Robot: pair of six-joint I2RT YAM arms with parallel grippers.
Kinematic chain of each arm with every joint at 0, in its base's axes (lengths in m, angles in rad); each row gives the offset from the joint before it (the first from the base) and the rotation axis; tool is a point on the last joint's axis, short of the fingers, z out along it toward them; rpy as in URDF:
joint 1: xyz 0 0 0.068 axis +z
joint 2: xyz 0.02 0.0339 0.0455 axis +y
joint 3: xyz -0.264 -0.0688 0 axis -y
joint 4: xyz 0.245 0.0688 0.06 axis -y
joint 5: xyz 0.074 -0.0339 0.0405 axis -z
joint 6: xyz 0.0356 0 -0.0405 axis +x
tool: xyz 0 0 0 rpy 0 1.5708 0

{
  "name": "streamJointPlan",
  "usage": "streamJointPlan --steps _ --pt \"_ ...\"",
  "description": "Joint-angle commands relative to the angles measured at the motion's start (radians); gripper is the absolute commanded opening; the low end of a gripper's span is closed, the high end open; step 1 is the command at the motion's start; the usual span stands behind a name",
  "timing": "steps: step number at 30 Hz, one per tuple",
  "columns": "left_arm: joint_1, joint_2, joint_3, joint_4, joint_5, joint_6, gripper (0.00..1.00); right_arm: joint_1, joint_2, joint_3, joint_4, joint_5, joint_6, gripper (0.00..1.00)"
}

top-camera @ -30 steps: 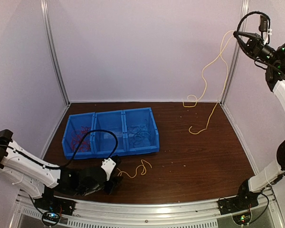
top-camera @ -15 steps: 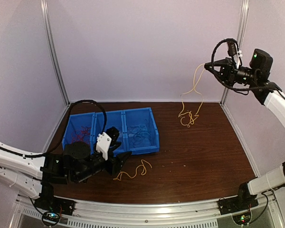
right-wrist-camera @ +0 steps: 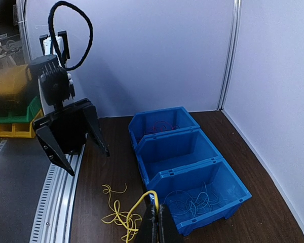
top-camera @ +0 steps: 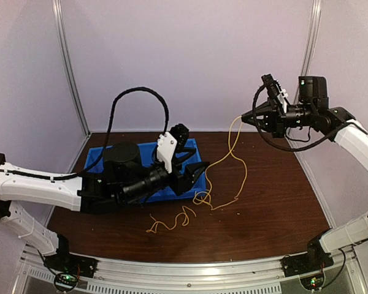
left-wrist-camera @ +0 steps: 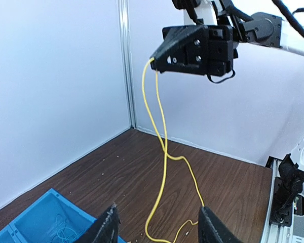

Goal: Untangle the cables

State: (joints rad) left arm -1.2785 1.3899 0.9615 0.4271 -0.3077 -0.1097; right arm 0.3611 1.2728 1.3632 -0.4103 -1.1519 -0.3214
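Two arms work over one brown wooden counter (top-camera: 264, 202). The right claw (top-camera: 244, 120) is raised high above the counter and clenched on the top of one long thin yellow cable (top-camera: 236, 153). Its own wrist view shows the fingertips pinched tight on the strand. From there the cable hangs in two loose runs and ends in small loops lying on the counter, just in front of the blue plastic bin (top-camera: 93, 162).

The left claw (top-camera: 193, 177) hovers above the near right corner of that bin with its two black fingers spread and nothing between them. In its wrist view the hanging yellow cable shows beyond the gap, apart from the fingers.

A second, shorter yellow-orange curly cable (top-camera: 172, 222) lies by itself on the counter, near the front edge.

The bin is one piece with three compartments in a row. One end compartment holds a tangle of thin red cables (right-wrist-camera: 159, 125). The other end compartment holds thin light blue cables (right-wrist-camera: 192, 202).
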Motion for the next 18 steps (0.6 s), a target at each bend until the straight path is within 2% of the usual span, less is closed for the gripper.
streamJointPlan --steps 1,6,11,18 --pt "0.079 0.035 0.061 0.09 0.198 -0.079 0.54 0.031 -0.018 -0.015 -0.123 0.03 -0.111 0.0" --pt "0.146 0.114 0.145 0.091 0.396 -0.139 0.53 0.061 -0.032 -0.051 -0.14 0.044 -0.14 0.0" --pt "0.147 0.22 0.258 0.047 0.469 -0.142 0.53 0.076 -0.034 -0.064 -0.143 0.049 -0.15 0.0" --pt "0.148 0.301 0.321 0.047 0.483 -0.166 0.34 0.082 -0.041 -0.062 -0.154 0.05 -0.157 0.0"
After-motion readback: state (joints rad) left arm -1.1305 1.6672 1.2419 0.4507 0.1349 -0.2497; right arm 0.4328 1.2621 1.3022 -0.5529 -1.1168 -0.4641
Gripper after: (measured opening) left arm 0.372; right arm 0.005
